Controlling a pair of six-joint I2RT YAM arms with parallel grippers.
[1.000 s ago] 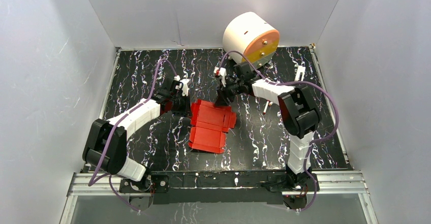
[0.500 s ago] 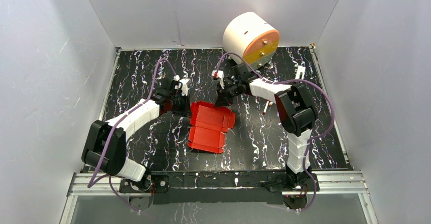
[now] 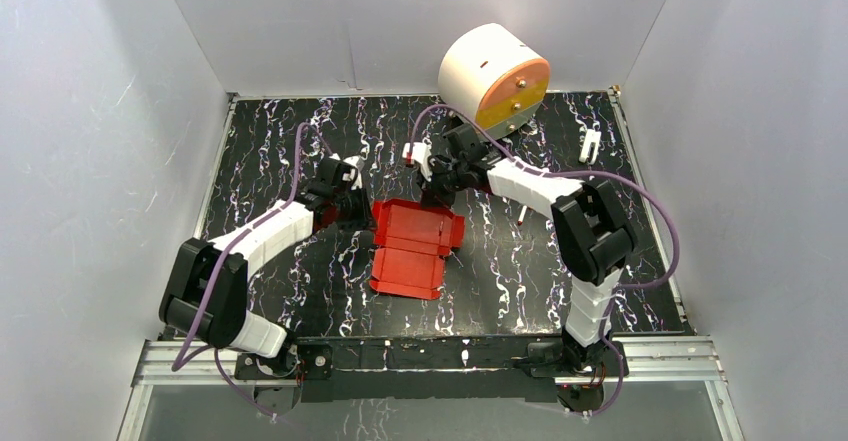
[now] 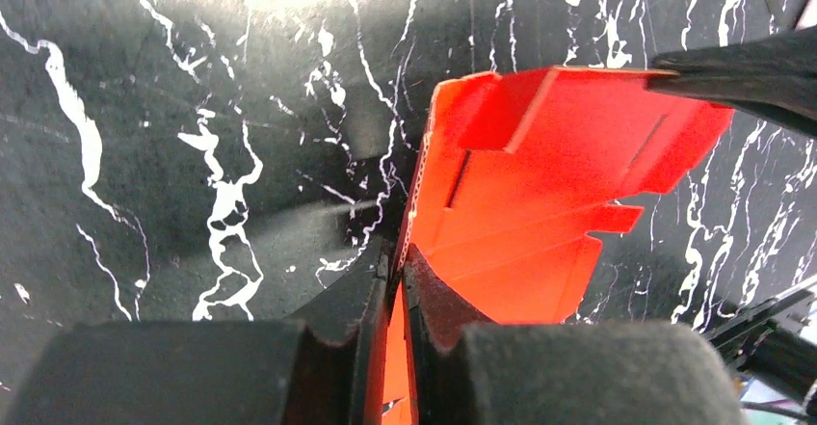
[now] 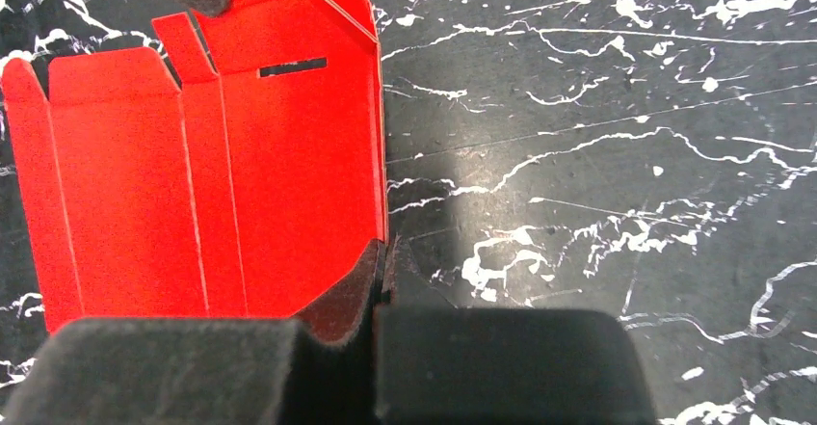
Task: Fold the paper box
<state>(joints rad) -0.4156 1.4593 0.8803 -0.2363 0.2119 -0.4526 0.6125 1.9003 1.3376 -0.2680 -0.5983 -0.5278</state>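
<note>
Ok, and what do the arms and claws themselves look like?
The left arm and right arm match: white boxy links, black rounded joints, a purple cable looping along each. The left claw and right claw are black, with two matte tapered fingers.

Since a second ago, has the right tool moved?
Yes. The right tool has shifted only slightly.
</note>
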